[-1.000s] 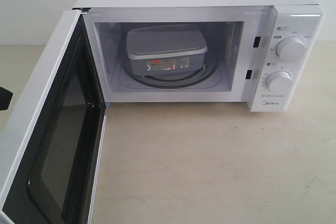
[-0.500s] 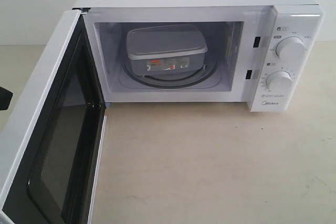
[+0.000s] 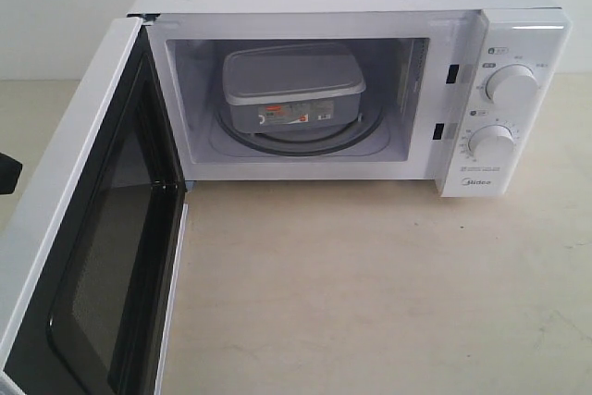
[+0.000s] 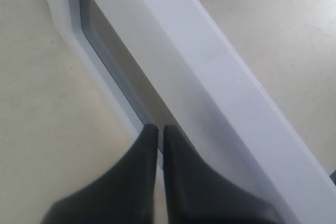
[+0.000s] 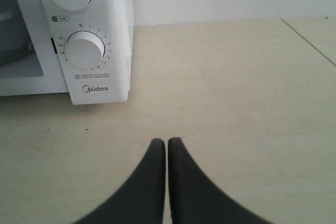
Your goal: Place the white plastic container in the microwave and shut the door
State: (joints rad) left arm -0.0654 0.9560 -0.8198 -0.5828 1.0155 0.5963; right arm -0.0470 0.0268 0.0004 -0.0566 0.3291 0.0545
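The white plastic container [image 3: 292, 88] sits on the glass turntable inside the microwave [image 3: 333, 6], its red label facing out. The door [image 3: 88, 228] stands wide open, swung out to the left. In the exterior view only a dark bit of the left arm [image 3: 7, 173] shows, outside the door at the left edge. The left gripper [image 4: 159, 129] is shut and empty, its tips close against the outer face of the door [image 4: 210, 77] by the dark window. The right gripper [image 5: 167, 142] is shut with nothing in it, low over the table in front and to the right of the microwave [image 5: 100, 40].
The microwave stands on a beige table [image 3: 370, 293] against a white wall. Two round knobs [image 3: 511, 85] are on its right panel. A seam in the table [image 5: 307, 40] runs to the right of the right gripper.
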